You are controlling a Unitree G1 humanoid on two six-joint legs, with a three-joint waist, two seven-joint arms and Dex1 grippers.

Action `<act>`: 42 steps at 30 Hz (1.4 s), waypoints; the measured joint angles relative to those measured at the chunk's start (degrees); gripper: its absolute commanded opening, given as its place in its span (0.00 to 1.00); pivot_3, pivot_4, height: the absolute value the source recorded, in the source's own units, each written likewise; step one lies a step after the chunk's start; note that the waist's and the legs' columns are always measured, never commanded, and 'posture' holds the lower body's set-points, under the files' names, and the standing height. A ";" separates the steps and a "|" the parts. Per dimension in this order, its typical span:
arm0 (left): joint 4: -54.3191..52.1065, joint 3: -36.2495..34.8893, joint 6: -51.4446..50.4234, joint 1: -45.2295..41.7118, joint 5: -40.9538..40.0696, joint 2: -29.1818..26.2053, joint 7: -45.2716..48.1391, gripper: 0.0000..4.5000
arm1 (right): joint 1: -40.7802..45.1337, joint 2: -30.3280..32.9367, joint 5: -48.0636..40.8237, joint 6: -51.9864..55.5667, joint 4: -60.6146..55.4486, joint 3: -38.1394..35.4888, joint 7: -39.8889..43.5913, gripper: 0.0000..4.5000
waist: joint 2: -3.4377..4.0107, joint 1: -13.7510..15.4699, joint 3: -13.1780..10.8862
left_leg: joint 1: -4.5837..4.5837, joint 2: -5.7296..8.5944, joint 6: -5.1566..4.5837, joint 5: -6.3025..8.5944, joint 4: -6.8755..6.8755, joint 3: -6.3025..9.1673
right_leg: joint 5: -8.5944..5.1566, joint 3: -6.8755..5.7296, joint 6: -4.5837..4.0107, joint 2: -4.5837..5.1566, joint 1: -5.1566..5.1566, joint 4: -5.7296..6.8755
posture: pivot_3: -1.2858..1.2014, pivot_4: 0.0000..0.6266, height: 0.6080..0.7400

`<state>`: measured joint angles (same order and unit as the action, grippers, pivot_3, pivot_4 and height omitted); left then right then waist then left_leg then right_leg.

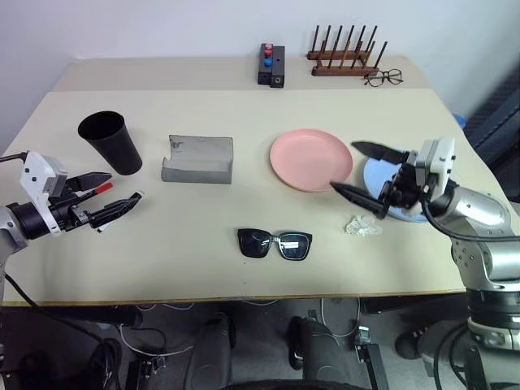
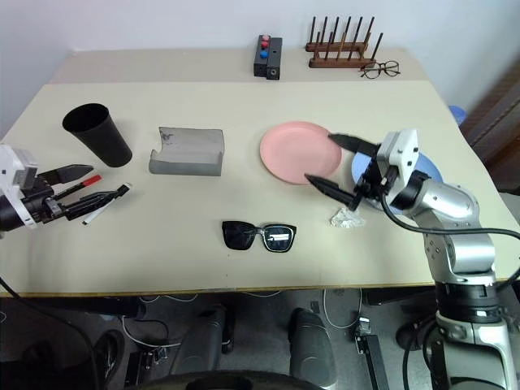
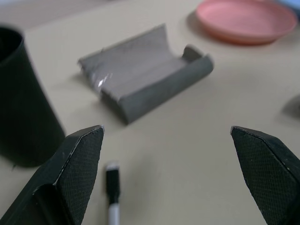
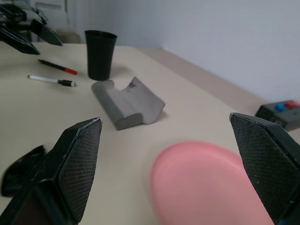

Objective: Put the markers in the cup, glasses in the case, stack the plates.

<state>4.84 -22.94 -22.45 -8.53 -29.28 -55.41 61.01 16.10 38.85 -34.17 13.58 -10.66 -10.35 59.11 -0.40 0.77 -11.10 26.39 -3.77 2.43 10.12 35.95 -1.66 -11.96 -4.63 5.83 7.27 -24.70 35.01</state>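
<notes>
The left gripper [image 1: 108, 197] has two black, tapering, pointed fingers [image 3: 75, 176] with a fine cross-hatched texture on their inner pads, mounted on a white angular block over a black wrist housing with a thin black cable running off it. The right gripper [image 1: 367, 172] has the same black pointed fingers [image 4: 77, 168] and a white block at the wrist. Behind it the right arm [image 1: 479, 215] is made of rounded silver-grey segments with black joints and a black cable looping beside it.
</notes>
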 measured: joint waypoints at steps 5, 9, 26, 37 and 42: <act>4.95 6.07 -2.01 -5.82 5.14 -0.84 -2.59 1.00 | -0.97 0.52 -3.21 2.88 -4.38 -0.14 1.40 0.99 | 0.00 0.14 0.01 | -0.01 -0.01 0.13 0.08 0.09 0.01 | -0.05 -0.01 0.09 0.00 0.04 0.00 | 0.52 0.24 1.00; 11.34 12.57 -4.29 -12.12 11.26 -2.43 -4.86 1.00 | -2.51 0.51 -3.18 2.90 -4.97 -0.67 1.31 0.99 | -0.02 0.03 0.02 | 0.01 -0.01 0.12 0.07 0.06 -0.03 | 0.01 0.00 -0.01 0.00 0.02 -0.04 | 0.52 0.24 1.00; 24.61 28.20 -10.72 -27.53 18.71 -1.76 7.09 1.00 | -6.25 0.21 -1.96 -1.10 -4.87 -1.67 -0.05 0.99 | -0.03 0.00 0.01 | 0.04 -0.01 -0.05 -0.04 0.11 -0.02 | 0.02 0.00 -0.01 -0.02 -0.02 0.07 | 0.52 0.24 1.00; 30.40 30.13 -4.68 -31.28 24.16 1.05 7.99 0.37 | -6.34 0.52 -1.92 -1.36 -4.88 -1.94 -1.09 1.00 | -0.02 0.11 0.02 | 0.02 -0.01 -0.05 -0.04 0.17 -0.02 | 0.02 0.00 -0.01 -0.02 0.04 0.07 | 0.52 0.24 1.00; 31.07 30.06 -4.45 -31.83 24.92 1.57 8.47 0.01 | -6.31 0.67 -1.92 -1.15 -4.88 -1.97 -1.59 1.00 | -0.01 0.10 0.03 | 0.02 -0.01 -0.06 -0.04 0.17 -0.02 | 0.02 0.00 -0.01 -0.01 0.05 0.08 | 0.52 0.24 1.00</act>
<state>35.92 7.13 -26.90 -40.37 -4.35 -53.84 69.48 9.79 39.53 -36.09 12.44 -15.54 -12.31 57.52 -0.41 0.87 -11.07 26.40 -3.78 2.37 10.08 36.12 -1.68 -11.94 -4.63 5.81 7.25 -24.65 35.08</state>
